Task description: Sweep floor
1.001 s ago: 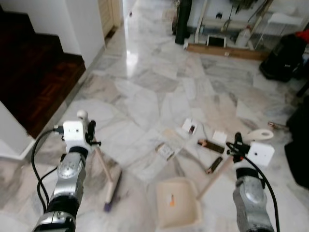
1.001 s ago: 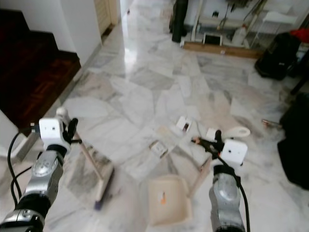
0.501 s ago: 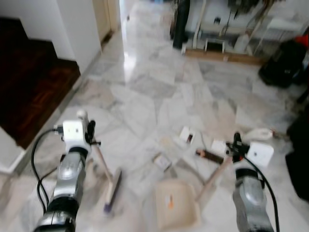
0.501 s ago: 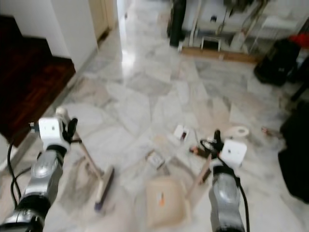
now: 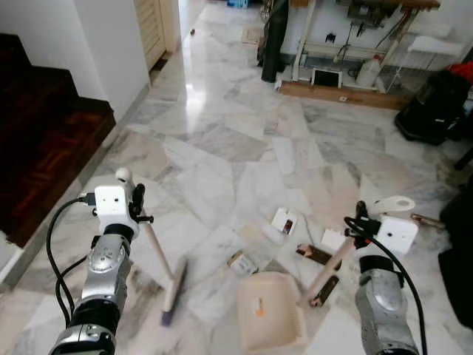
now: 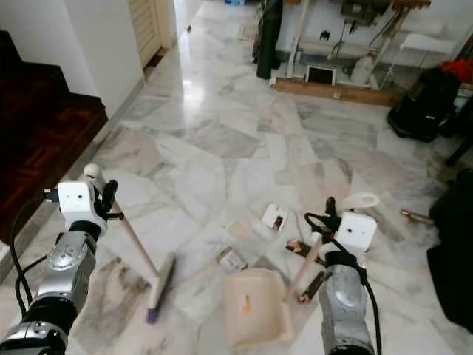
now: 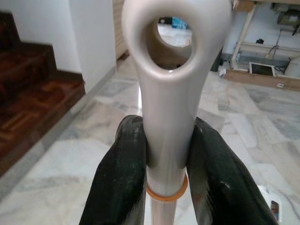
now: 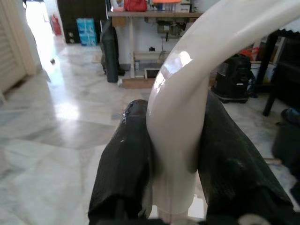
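Floor (image 5: 222, 155) litter (image 5: 283, 220) lay just beyond dustpan (image 5: 270, 310). Left tool (image 7: 165, 154) clenched broom (image 5: 171, 288), right tool (image 8: 171, 154) clenched dustpan handle; wide stroke w/ broom could scatter scraps.

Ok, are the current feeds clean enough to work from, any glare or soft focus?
Left eye view: sharp, with a bright glare patch on the marble near the doorway. Left wrist view: broom handle crisp, room behind soft. Right wrist view: dustpan handle carries a small highlight, and the near fingers look blurred.
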